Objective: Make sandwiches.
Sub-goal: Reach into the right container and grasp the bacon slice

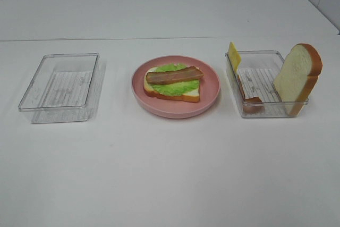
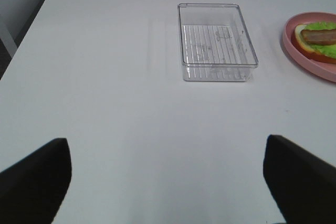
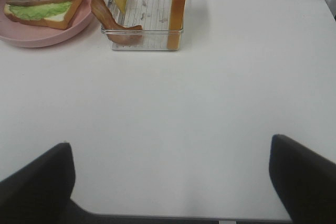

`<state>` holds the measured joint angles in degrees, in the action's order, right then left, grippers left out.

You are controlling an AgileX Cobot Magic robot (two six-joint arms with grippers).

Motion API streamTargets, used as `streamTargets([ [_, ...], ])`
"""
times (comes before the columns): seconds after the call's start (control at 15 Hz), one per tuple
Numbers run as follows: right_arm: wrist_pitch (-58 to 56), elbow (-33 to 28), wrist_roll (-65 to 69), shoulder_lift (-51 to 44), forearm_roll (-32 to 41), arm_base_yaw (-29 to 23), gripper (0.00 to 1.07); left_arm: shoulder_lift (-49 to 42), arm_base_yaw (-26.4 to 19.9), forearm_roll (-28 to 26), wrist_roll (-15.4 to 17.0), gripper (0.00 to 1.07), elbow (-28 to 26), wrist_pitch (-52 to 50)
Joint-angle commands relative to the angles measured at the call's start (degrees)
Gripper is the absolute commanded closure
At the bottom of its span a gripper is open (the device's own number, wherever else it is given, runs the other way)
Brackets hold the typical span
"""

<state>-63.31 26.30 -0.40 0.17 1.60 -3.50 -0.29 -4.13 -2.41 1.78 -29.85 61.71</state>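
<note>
Holding both grippers spread wide and gripping nothing, I am hovering over the white table (image 1: 170, 174). My left gripper (image 2: 165, 140) is facing a clear tray (image 2: 218, 43), and my right gripper (image 3: 169, 141) is facing the other tray (image 3: 149, 9). Between the trays, the pink plate (image 1: 212, 86) is carrying the unfinished sandwich (image 1: 172, 83): a bread slice (image 1: 188, 95) lying flat, lettuce (image 1: 178, 87) on it, and a bacon strip (image 1: 174, 74) on top. In the other tray, a second bread slice (image 1: 297, 75) is standing on edge at the wall farthest from the plate. A cheese slice (image 1: 234, 55) and a second bacon strip (image 1: 249, 99) are resting along the wall nearest the plate.
</note>
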Motion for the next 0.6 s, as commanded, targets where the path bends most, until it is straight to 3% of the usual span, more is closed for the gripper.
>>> streamTargets([
  [0.07, 2.3, 2.5, 0.4, 4.9, -0.1, -0.2, 0.10, -1.0, 0.3, -0.5, -0.1, 0.16, 0.1, -0.2],
  [0.4, 14.3, 5.2, 0.4, 22.7, -1.1, -0.2, 0.10, -1.0, 0.3, -0.5, -0.1, 0.16, 0.1, -0.2],
  [0.47, 17.9, 6.0, -0.1, 32.3, -1.0, -0.2, 0.10, -1.0, 0.3, -0.5, -0.1, 0.16, 0.1, -0.2],
  [0.6, 18.3, 8.4, -2.3, 40.8, -1.0, -0.2, 0.10, -1.0, 0.3, -0.5, -0.1, 0.16, 0.1, -0.2],
])
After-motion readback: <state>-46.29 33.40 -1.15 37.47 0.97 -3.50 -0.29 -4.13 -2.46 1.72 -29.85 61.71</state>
